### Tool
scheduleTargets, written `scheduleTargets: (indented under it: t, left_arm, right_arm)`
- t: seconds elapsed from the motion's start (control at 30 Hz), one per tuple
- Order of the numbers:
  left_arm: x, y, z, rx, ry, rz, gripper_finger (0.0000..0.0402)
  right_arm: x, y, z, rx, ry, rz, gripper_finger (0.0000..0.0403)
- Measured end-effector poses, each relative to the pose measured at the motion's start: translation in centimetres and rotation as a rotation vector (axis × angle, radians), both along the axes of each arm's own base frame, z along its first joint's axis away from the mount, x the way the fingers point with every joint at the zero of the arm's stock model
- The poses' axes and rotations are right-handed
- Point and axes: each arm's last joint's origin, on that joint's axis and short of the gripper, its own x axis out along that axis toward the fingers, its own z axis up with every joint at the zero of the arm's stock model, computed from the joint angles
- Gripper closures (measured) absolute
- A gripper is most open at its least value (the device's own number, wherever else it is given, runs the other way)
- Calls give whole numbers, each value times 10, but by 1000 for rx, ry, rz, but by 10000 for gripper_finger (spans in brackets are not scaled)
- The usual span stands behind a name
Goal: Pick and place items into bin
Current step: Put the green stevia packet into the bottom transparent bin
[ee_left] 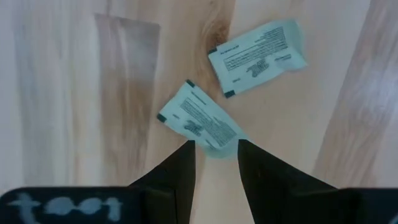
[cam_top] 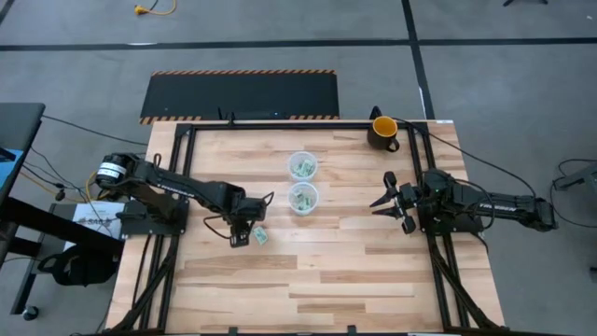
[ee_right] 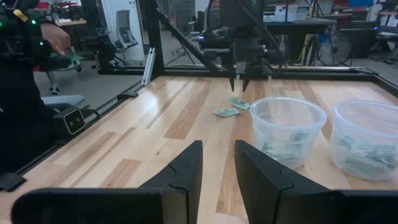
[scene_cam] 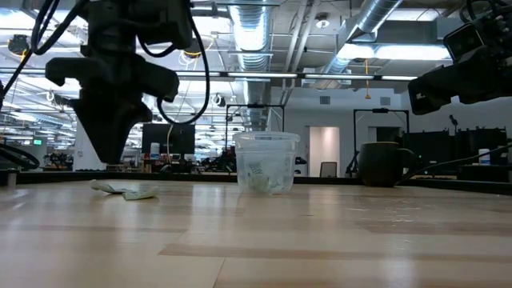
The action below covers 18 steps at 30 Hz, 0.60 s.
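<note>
Left gripper [cam_top: 244, 231], fingers parted and empty, hangs above two green-and-white packets [ee_left: 202, 118] lying on the wooden table [cam_top: 354, 271] beside the clear bins [cam_top: 302, 198]; next, likely, a descent to pinch the nearer packet.

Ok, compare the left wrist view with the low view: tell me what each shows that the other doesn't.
Left wrist only: black print on the two pale green paper packets, with the left gripper open just above the nearer one.

Low only: the clear plastic cup holding packets, the dark mug, the right arm.

Both: the packets on the light wooden table below the left gripper.
</note>
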Motion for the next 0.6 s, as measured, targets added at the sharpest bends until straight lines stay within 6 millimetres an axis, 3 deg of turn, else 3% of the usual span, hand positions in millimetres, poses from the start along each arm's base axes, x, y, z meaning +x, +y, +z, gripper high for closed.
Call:
scheduleTargets:
  t: [0.6]
  left_arm:
    - [4,-3,-14,-51,21,-27,291]
  right_arm:
    - [0,0,0,0,0,0,316]
